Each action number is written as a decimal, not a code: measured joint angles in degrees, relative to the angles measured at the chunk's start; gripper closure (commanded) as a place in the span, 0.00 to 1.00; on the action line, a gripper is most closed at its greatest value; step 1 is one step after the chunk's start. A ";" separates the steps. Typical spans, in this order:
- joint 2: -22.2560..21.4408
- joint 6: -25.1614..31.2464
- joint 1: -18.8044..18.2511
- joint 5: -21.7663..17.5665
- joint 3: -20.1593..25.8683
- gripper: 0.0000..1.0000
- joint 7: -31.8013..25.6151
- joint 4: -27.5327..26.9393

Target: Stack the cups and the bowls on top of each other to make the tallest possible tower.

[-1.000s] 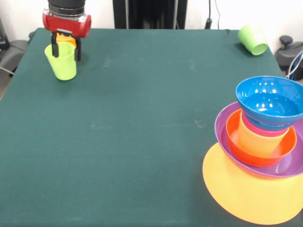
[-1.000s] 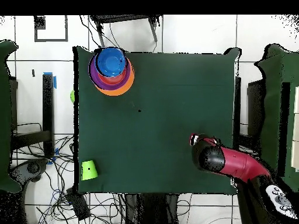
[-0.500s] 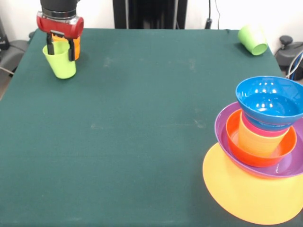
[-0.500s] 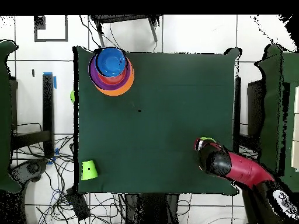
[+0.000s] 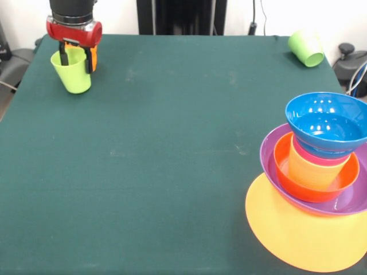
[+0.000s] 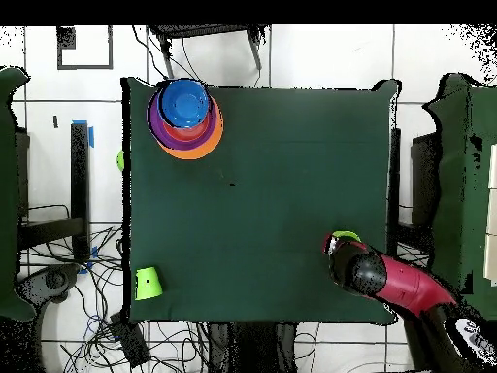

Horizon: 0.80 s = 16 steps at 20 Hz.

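Observation:
My gripper [image 5: 74, 59] is at the far left corner of the table in the front view, open, with its fingers astride the rim of a lime green cup [image 5: 71, 74] that stands upright. A bit of orange [image 5: 92, 57] shows behind one finger; I cannot tell what it is. In the overhead view the gripper [image 6: 341, 245] is over the cup [image 6: 343, 236]. The tower [image 5: 321, 172] stands at the right: an orange-yellow plate [image 5: 298, 232] lowest, then a purple bowl [image 5: 344, 200], a red-orange bowl [image 5: 309, 192], an orange cup [image 5: 314, 169] and a blue bowl [image 5: 327, 121] on top. It also shows in the overhead view [image 6: 184, 117].
A green cup [image 5: 306, 47] lies on its side at the far right corner; it also shows in the overhead view [image 6: 148, 284]. A small green object [image 6: 120, 160] lies off the table's edge. The table [image 5: 172, 160] has a dark green cloth.
The gripper has moved a little further toward the table's far left corner, and the lime green cup has moved with it. The tower and the green cup have not moved.

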 measured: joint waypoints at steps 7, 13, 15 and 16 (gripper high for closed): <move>0.02 0.69 -0.33 0.01 0.51 1.00 0.00 0.09; 0.02 0.69 0.04 -0.01 0.87 1.00 0.00 0.13; -0.03 0.81 0.38 -0.01 0.92 1.00 0.00 0.13; -0.08 0.97 0.50 -0.01 0.95 1.00 0.00 0.13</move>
